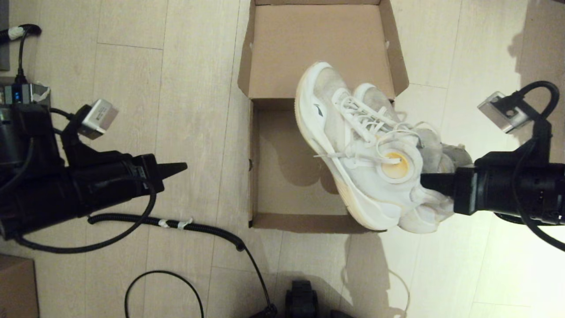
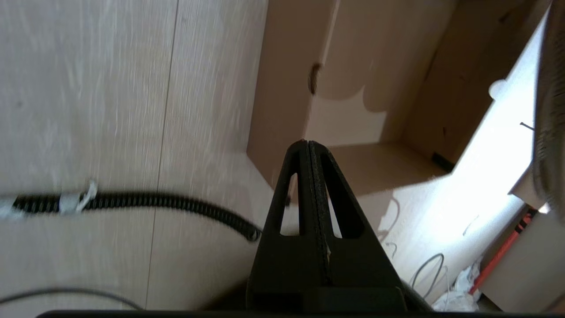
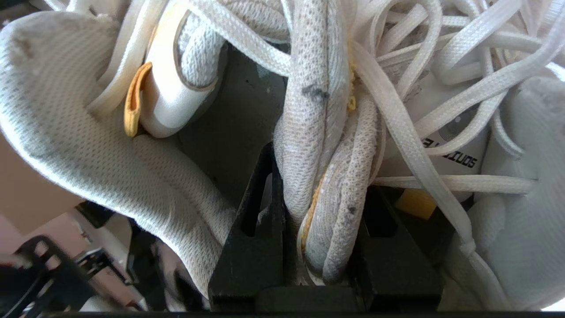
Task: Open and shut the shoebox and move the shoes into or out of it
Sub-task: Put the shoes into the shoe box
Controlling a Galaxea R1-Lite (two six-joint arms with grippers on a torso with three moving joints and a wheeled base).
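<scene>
Open shoebox (image 1: 269,168) at centre, plain brown matte cardboard, rectangular tray with hinged lid (image 1: 318,44) flopped back flat toward 12 o'clock, inner floor bare. Pair of shoes (image 1: 366,154) held together in the air over the box's 3 o'clock wall, toes toward 11 o'clock, heels toward 4 o'clock; white open-weave mesh, loose flat woven laces, small dark side logo, yellowish insole showing in the collar, chunky smooth white soles. Right gripper (image 3: 315,212) reaching in steeply downward from 3 o'clock, black wedge fingers (image 3: 251,247) pinching the bunched padded mesh collars of both shoes. Left gripper (image 2: 309,148) out at 9 o'clock, pointing steeply down, tipped a little toward the box, apart from it, tapered black fingers pressed together, nothing between them. Pale wood-plank floor (image 1: 132,88), coiled black cable (image 1: 194,227) lying at 7 o'clock.
</scene>
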